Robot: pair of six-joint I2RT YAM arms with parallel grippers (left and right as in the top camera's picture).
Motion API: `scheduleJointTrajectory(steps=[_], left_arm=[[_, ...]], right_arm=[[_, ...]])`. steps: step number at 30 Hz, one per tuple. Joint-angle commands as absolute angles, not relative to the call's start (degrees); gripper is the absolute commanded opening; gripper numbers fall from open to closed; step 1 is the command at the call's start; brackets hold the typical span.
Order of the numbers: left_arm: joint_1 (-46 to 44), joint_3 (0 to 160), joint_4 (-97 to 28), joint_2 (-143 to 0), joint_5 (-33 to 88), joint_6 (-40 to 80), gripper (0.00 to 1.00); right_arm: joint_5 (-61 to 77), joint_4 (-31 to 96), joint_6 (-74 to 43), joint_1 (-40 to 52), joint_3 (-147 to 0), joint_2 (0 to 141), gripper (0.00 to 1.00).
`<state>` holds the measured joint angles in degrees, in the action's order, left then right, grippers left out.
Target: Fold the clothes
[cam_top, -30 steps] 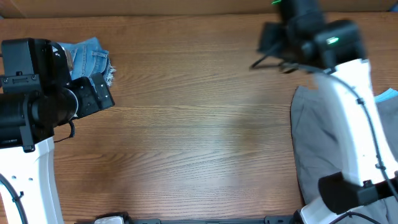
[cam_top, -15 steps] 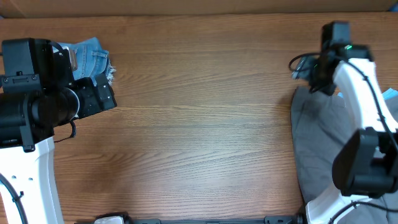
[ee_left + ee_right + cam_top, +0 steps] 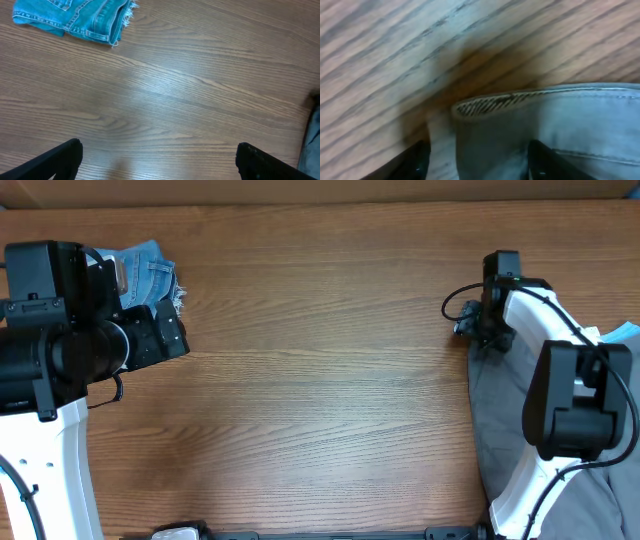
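Note:
The grey shorts (image 3: pixel 505 415) lie at the table's right edge, partly under my right arm. In the right wrist view their corner (image 3: pixel 560 120), with a striped inner lining, lies between my open right gripper's (image 3: pixel 479 162) fingers, close above the wood. In the overhead view the right gripper (image 3: pixel 488 340) is down at the shorts' top-left corner. My left gripper (image 3: pixel 159 160) is open and empty above bare wood; in the overhead view it is at the far left (image 3: pixel 170 335).
Folded blue denim shorts (image 3: pixel 145 272) with a frayed hem lie at the back left, also in the left wrist view (image 3: pixel 75 17). A light-blue cloth (image 3: pixel 622 333) shows at the right edge. Bare wooden table (image 3: pixel 320 390) spans the middle.
My right arm has swung from high at the back down to the grey shorts' top-left corner. The left arm has barely moved.

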<state>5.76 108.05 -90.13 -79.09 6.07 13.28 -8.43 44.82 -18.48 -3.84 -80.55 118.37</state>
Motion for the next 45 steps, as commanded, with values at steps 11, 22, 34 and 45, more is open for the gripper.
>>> scheduleJointTrajectory(steps=[11,22,34,45], left_arm=[[5.98,108.05,-90.13,-79.4,7.38,11.92,1.0],[6.0,108.09,-90.3,-79.37,6.87,12.43,1.0],[9.69,120.57,-94.28,-79.33,-1.08,12.47,1.0],[12.34,127.28,-96.2,-79.4,1.32,11.99,1.0]], right_arm=[[-20.14,58.06,-25.36,-3.4,-91.35,117.62,0.04],[-12.8,72.12,-19.57,-1.39,-117.67,105.69,0.04],[-2.44,74.81,-16.47,30.83,-128.64,102.63,0.04],[-18.83,77.19,-21.28,46.63,-128.73,101.1,0.73]])
